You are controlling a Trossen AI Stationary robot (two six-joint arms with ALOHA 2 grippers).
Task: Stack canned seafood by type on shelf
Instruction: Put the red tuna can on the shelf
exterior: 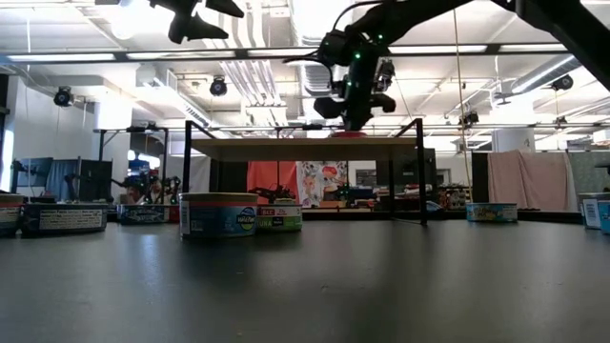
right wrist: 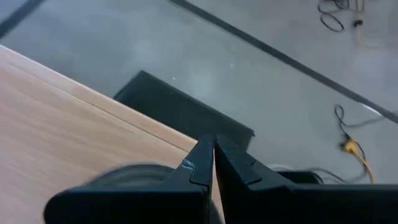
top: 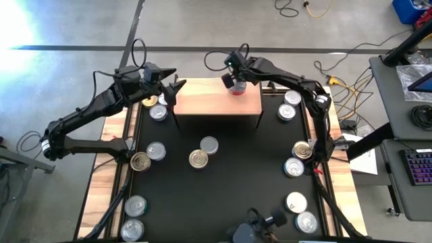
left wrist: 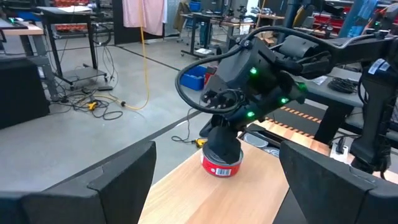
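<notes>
The red-labelled tin (left wrist: 222, 165) sits flat on the shelf (top: 216, 102), toward its back edge and right of centre, with my right gripper (top: 235, 84) pressed down on its lid, fingers shut tip to tip. In the right wrist view those fingers meet in a thin seam over a dark blurred disc, so I read this as pushing or resting on the tin rather than clamping it, though that view is too soft to be sure.

I judge these tins dense for their size, rigid, and slick: smooth metal lid, glossy paper band, a raised rim. The sensible hold is across the diameter, pads on the side wall below the rim; a pinch from above would likely skate off.

The shelf is a pale wooden board with fine grain on thin black legs, straddling the back of the black mat (top: 229, 182). Scattered on the mat are more tins, a silver-lidded one (top: 209, 144) just beside a gold-lidded one (top: 198, 159) near the middle, others along both sides.

My left gripper (top: 170, 86) hangs above the shelf's left end, fingers spread wide, empty.
</notes>
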